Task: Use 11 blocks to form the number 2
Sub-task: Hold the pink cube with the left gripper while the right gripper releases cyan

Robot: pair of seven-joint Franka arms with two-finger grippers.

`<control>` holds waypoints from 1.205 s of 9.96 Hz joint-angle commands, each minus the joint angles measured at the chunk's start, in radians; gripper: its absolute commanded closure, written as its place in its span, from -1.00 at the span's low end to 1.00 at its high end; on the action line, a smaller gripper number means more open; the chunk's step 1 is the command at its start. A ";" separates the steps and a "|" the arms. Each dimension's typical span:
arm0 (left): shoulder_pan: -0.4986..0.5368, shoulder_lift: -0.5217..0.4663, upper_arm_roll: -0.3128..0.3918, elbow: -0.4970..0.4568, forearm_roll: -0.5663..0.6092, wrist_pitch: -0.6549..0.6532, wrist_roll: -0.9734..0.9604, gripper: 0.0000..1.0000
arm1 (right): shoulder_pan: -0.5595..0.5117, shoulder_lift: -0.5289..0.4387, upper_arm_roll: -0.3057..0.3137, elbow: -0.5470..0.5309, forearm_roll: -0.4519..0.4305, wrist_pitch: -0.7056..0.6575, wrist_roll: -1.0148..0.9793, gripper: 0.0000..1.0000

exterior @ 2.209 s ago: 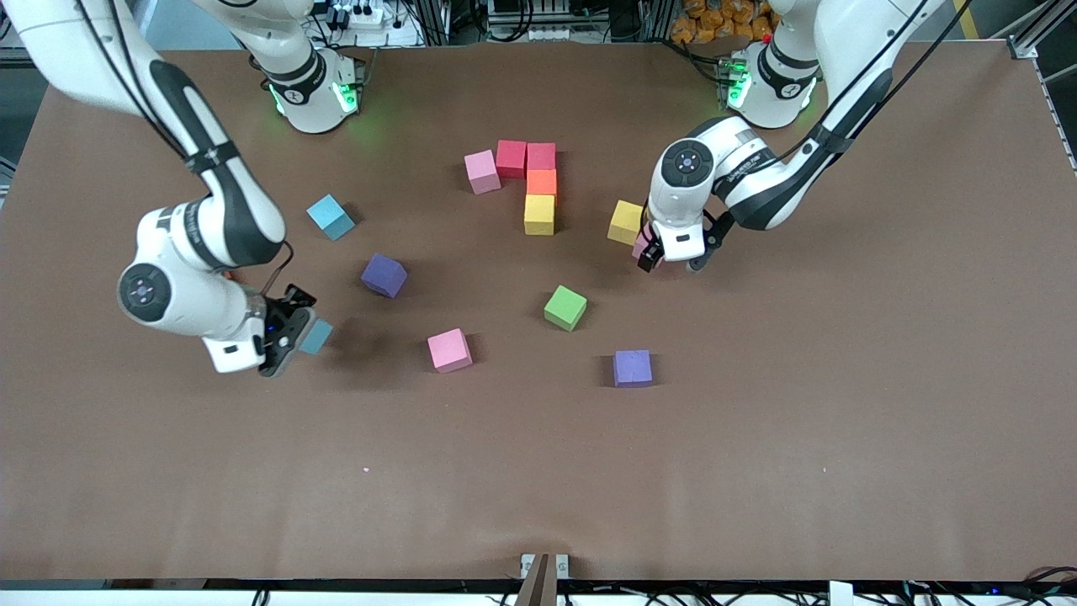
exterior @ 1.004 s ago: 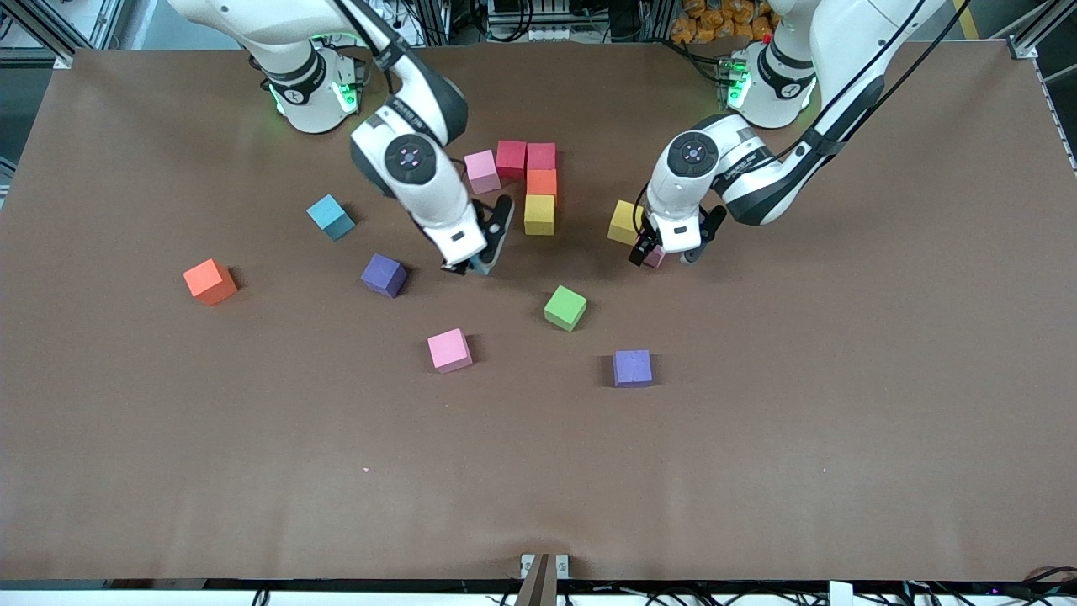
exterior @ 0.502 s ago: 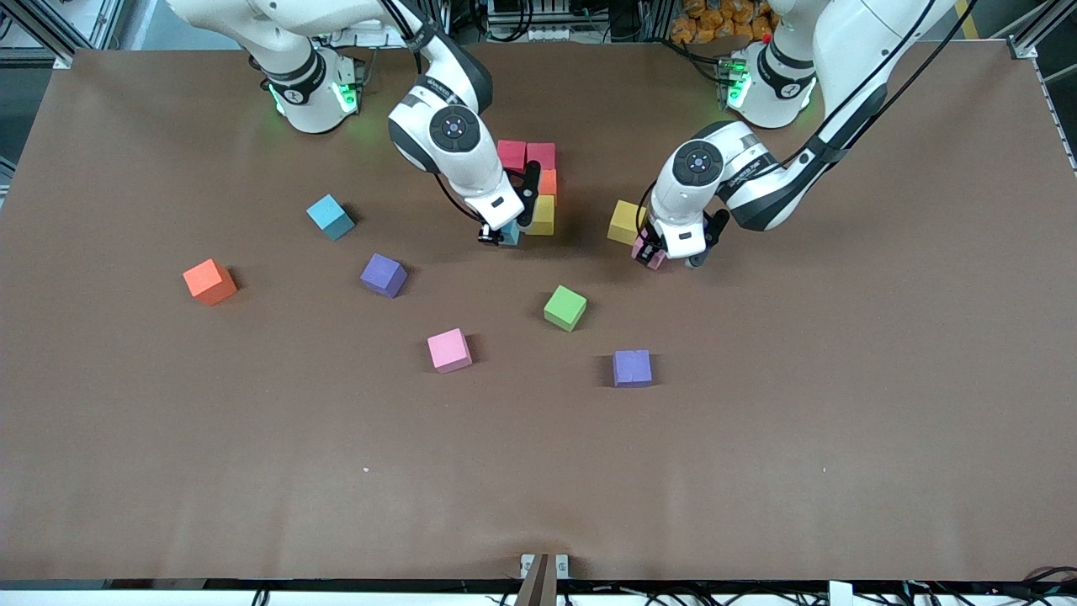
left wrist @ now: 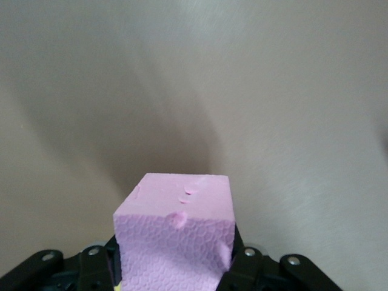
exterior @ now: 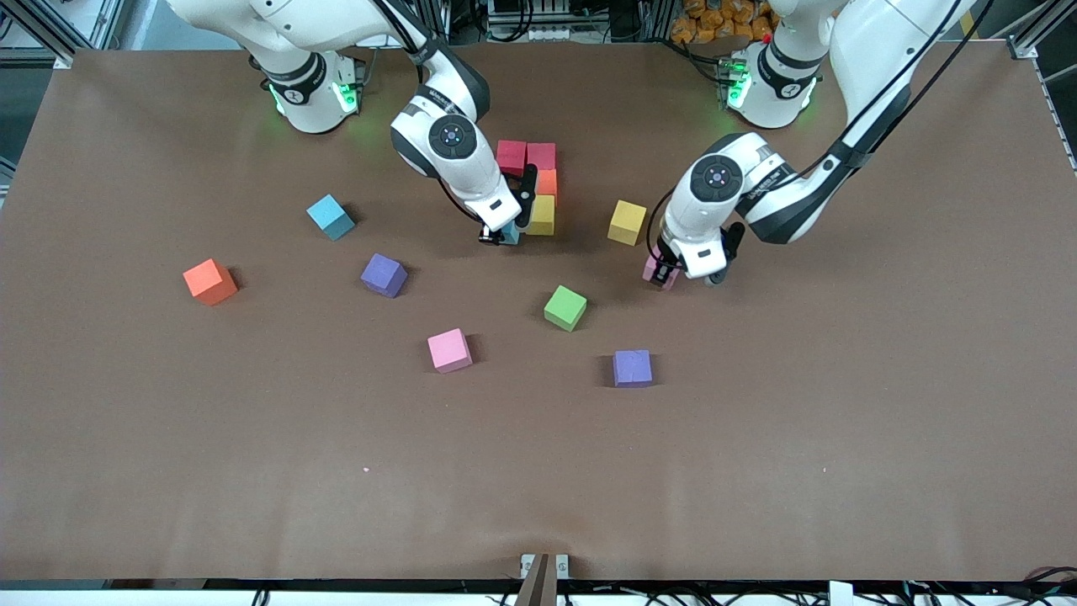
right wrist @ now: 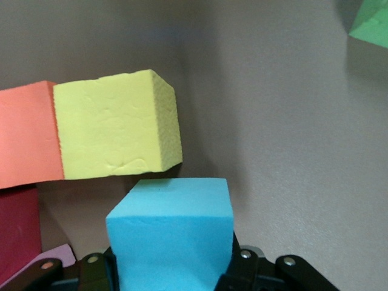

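Your right gripper clamps a light, squashy blue block by opposite faces; the left gripper pinches pink block.

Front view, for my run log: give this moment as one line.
right gripper: shut on light blue block, beside yellow block | left gripper: shut on pink block, above table
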 commanded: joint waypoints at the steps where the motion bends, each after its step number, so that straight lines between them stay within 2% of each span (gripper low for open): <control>1: -0.002 -0.018 -0.008 0.057 -0.028 -0.066 -0.031 0.72 | 0.056 -0.009 -0.011 -0.006 -0.012 0.005 0.067 0.18; 12: -0.002 -0.018 -0.009 0.092 -0.042 -0.085 -0.042 0.72 | 0.074 0.041 -0.032 0.011 -0.060 0.019 0.082 0.16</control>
